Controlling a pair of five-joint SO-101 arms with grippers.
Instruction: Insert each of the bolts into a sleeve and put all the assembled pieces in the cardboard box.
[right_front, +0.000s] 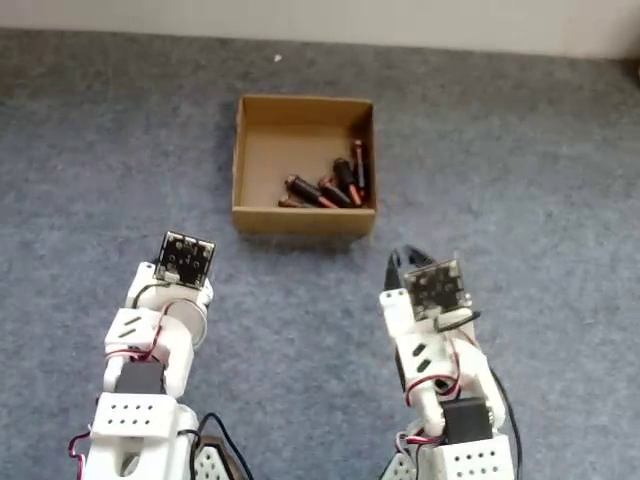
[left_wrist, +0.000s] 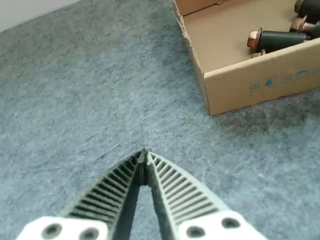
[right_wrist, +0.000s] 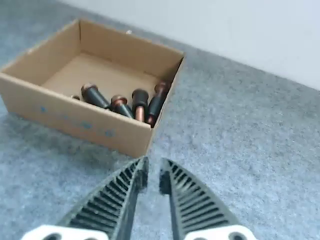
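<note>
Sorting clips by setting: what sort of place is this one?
Probably a small indoor robotics test setup rather than a factory line: a grey felt-like mat covers the work surface, a plain pale wall runs behind it, and a cardboard box holds a few bolt-and-sleeve pieces.

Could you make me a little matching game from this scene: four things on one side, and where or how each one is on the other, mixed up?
Things:
1. left gripper
2. right gripper
3. assembled pieces
4. cardboard box

States:
A. lying together inside the box
B. fingertips touching, empty
C. standing on the grey carpet
D. fingertips slightly apart, empty

Pairs: 1-B, 2-D, 3-A, 4-C
</note>
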